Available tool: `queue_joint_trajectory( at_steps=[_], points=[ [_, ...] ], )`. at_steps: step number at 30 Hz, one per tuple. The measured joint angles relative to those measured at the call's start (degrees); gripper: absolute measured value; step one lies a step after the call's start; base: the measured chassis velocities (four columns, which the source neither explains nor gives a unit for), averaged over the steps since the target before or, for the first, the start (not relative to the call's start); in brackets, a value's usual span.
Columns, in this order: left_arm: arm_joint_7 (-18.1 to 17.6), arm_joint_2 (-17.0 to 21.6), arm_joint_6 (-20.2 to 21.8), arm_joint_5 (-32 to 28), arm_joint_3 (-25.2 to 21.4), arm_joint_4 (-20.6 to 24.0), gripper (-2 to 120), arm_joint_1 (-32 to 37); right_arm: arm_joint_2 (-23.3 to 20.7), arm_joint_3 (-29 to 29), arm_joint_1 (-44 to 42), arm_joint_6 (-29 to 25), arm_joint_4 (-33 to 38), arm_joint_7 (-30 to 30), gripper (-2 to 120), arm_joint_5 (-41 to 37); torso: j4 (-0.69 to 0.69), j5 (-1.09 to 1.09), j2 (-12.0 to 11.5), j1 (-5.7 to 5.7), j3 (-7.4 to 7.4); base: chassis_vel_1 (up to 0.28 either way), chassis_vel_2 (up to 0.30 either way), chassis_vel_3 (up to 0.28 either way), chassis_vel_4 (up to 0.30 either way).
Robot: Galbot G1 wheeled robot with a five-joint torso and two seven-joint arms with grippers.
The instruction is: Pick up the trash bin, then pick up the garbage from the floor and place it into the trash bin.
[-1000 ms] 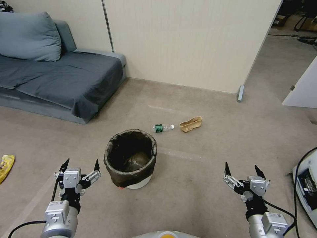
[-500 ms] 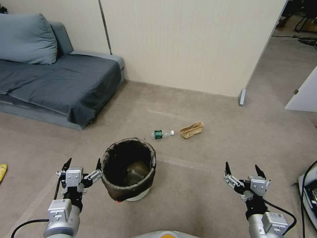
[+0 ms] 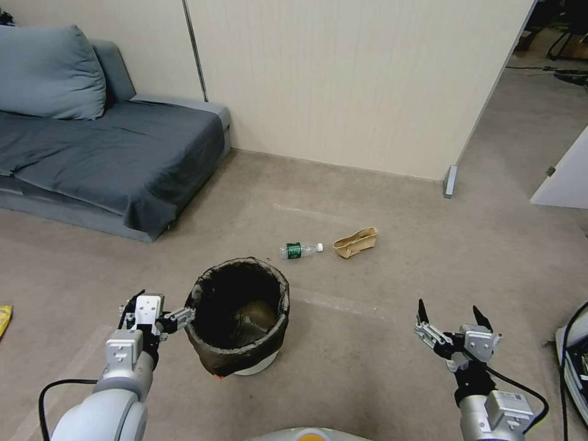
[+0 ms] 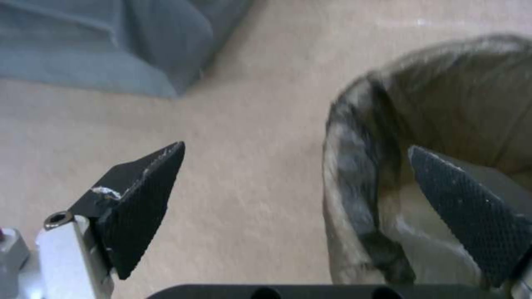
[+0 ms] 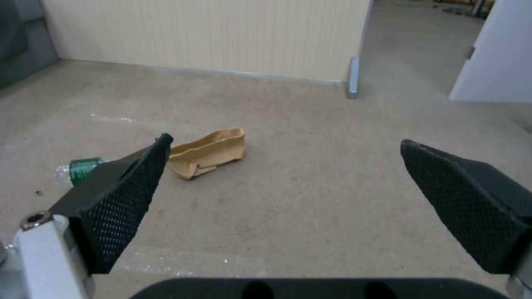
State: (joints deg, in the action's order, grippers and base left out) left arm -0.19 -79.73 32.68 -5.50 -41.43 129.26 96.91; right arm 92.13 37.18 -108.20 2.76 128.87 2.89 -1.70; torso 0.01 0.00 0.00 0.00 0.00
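The trash bin [image 3: 239, 315], white with a dark liner over its rim, stands upright on the floor [image 3: 367, 367] just ahead of me. My left gripper [image 3: 162, 309] is open at the bin's left side. In the left wrist view the left gripper [image 4: 296, 146] straddles the liner rim [image 4: 355, 166], one finger inside and one outside. My right gripper [image 3: 448, 307] hangs open and empty over bare carpet to the right. Beyond the bin lies garbage: a green bottle [image 3: 300, 250] [image 5: 83, 168] and a crumpled brown paper bag [image 3: 355, 241] [image 5: 209, 151]. A yellow wrapper [image 3: 3, 318] lies at the far left edge.
A grey sofa [image 3: 110, 147] stands at the back left and a beige partition wall [image 3: 355, 79] runs behind the litter, ending at a metal foot [image 3: 450, 180]. A white device with cables [image 3: 572, 361] sits at the right edge. Clear tape [image 5: 188, 261] shines on the carpet.
My left gripper has swung right to the bin's rim, with one finger now over the liner edge. The view shifted slightly at first. The right arm has not moved.
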Motion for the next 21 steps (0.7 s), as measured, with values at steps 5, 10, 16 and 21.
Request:
queue_joint_trajectory(
  at_steps=[5,10,16,21],
  points=[
    [0.0,1.5,3.2,-1.9,1.0,-1.7,100,-2.1,0.0,0.0,0.6,1.1,0.0,0.5,100,-0.1,-0.01,0.0,0.0,0.0,0.0,0.0,0.0,0.0,0.0],
    [-0.9,2.8,4.0,-3.8,2.8,-4.6,100,-4.1,0.0,-0.4,1.0,2.2,-0.2,1.0,100,-0.1,-0.01,0.0,0.0,0.0,0.0,0.0,0.0,0.0,0.0],
    [-3.1,3.2,5.9,-6.1,5.6,-8.3,100,-7.1,0.0,-1.8,1.3,3.7,-0.5,2.1,100,0.2,-0.01,0.0,0.0,0.0,0.0,0.0,0.0,0.0,0.0],
    [-3.4,3.0,6.1,-6.1,6.0,-9.7,100,-8.0,0.0,-2.0,1.3,3.9,-0.6,2.4,100,0.5,-0.01,0.0,0.0,0.0,0.0,0.0,0.0,0.0,0.0]
  ],
)
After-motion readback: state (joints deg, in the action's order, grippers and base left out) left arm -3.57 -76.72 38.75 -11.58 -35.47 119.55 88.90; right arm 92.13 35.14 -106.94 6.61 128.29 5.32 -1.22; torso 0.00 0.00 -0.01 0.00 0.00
